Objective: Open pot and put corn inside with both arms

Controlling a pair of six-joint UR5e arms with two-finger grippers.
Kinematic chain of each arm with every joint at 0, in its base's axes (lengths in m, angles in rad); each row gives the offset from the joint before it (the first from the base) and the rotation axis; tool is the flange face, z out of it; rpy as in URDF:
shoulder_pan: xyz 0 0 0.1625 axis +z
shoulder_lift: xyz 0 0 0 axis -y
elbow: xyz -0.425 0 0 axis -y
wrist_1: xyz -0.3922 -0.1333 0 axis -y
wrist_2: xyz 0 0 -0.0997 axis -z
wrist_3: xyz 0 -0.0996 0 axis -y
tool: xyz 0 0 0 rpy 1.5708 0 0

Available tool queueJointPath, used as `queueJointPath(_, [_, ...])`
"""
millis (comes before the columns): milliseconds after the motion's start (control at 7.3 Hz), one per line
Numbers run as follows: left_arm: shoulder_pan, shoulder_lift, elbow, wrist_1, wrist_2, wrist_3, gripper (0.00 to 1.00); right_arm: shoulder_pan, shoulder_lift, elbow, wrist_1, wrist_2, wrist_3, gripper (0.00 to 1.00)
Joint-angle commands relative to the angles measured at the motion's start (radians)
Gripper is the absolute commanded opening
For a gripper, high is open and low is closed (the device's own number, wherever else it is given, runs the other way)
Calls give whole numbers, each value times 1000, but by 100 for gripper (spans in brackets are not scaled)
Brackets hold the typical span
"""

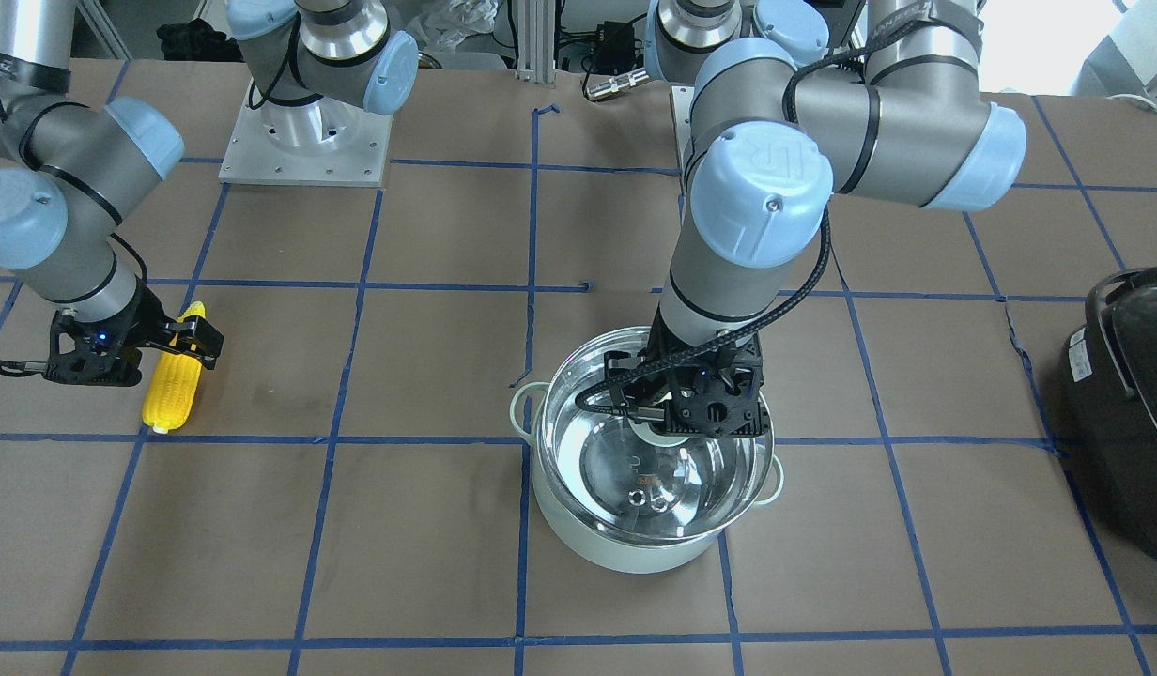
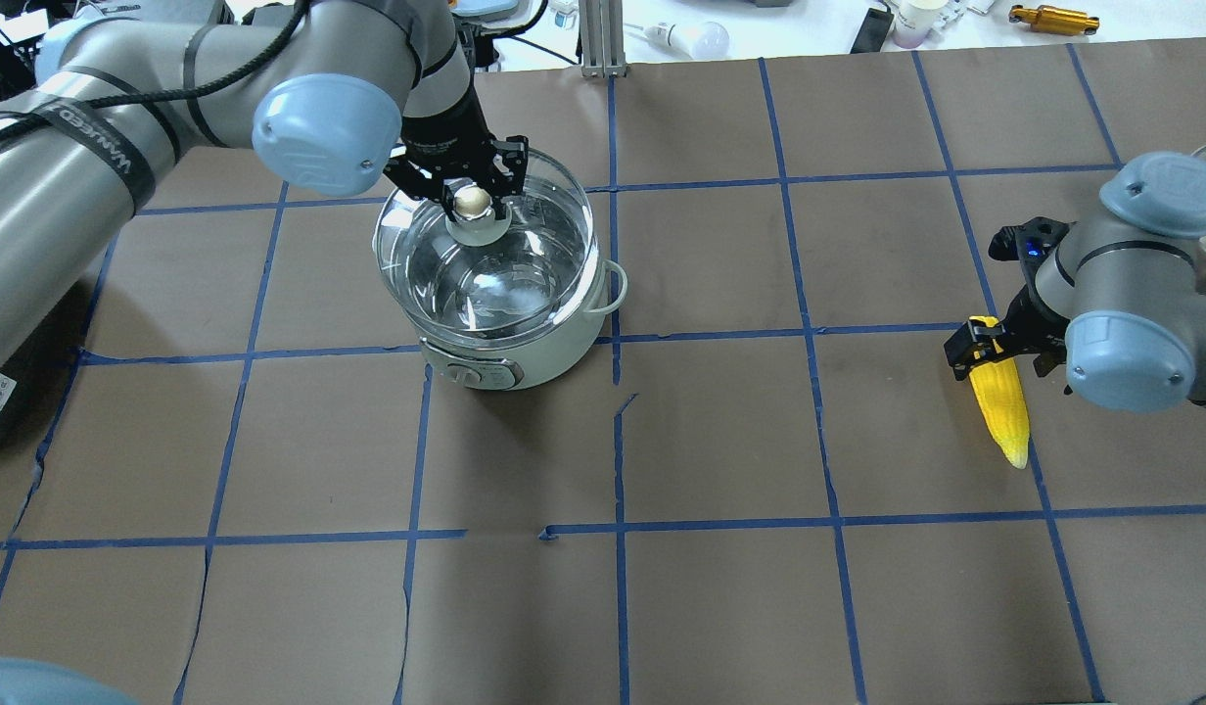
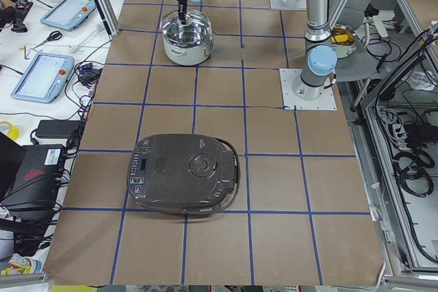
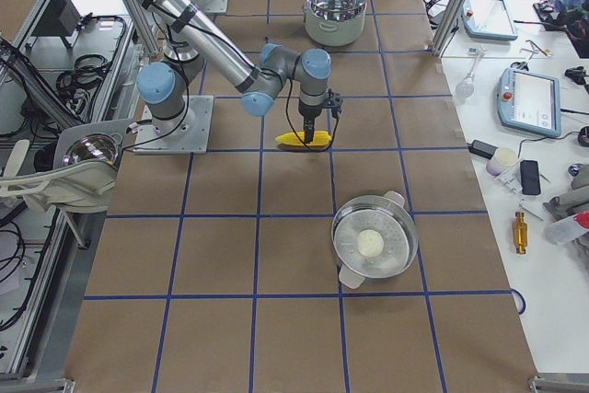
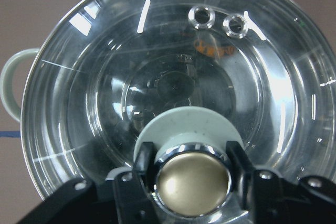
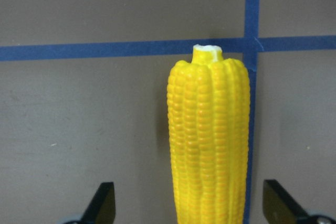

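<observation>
The pale mint pot (image 1: 625, 554) stands mid-table, also in the overhead view (image 2: 525, 357). Its clear glass lid (image 2: 486, 264) sits over the steel interior; I cannot tell whether it rests on the rim or is just lifted. My left gripper (image 2: 473, 201) is shut on the lid's gold knob (image 5: 193, 184). The yellow corn (image 1: 173, 387) lies flat on the table far off to the side, also in the overhead view (image 2: 1000, 411). My right gripper (image 1: 186, 343) is down over the cob's middle, open, its fingers (image 6: 102, 205) well clear of the cob on either side.
A large glossy black appliance (image 1: 1133, 404) stands at the table end on my left. A steel pan (image 4: 337, 232) holding a white round thing stands beyond the corn at the other end. The arm bases (image 1: 301, 141) are bolted along the robot's edge.
</observation>
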Motion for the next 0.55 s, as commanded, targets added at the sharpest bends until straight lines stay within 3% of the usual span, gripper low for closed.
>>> queueJointPath(0, [94,53,84,-134,-17,57,1,-20,12,0,-5,4,-19,100])
queueJointPath(137, [183,68,89,-194,-22,117,1,-20,20,1,-6,8,-17,96])
queueJointPath(274, [298,74,75,-198,-22,230,0,-20,33,0,-6,7,-19,80])
queueJointPath(411, [401,61,60,-192,-16,357,0,-18,46,-2,-8,7,-19,74])
